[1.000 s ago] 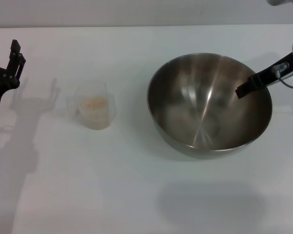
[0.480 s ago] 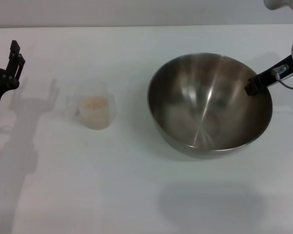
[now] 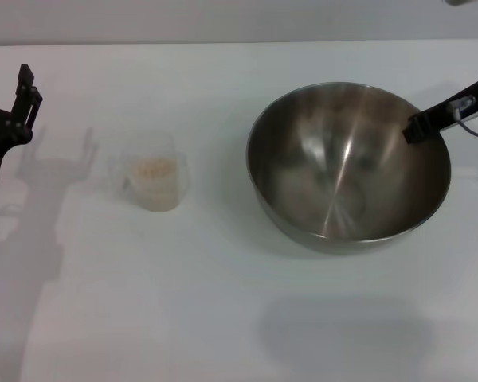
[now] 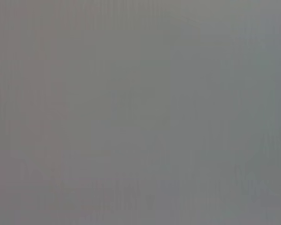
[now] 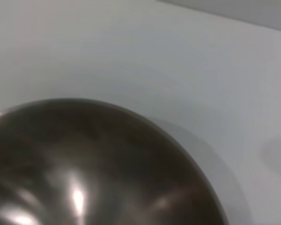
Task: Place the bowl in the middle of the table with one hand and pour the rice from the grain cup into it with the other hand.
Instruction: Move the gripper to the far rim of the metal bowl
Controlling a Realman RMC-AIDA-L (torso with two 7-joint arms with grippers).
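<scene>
At three o'clock on the bench point(image 3: 223, 318), the bowl point(image 3: 348, 167) has shifted slightly rightward, right gripper point(image 3: 418, 127) clamping its rim. Left gripper point(image 3: 22, 99), at nine o'clock, is unmoved; its jaws are open. No legible writing.

One stainless-steel bowl point(image 3: 348, 167) sits on the single white table point(image 3: 223, 318) — the only bowl in sight, and it shows again in the right wrist view point(image 5: 84, 164). One transparent grain cup point(image 3: 153, 181) stands there too, holding one small heap of rice point(image 3: 154, 169). Two grippers appear — the left gripper point(image 3: 24, 99) and the right gripper point(image 3: 418, 127).
</scene>
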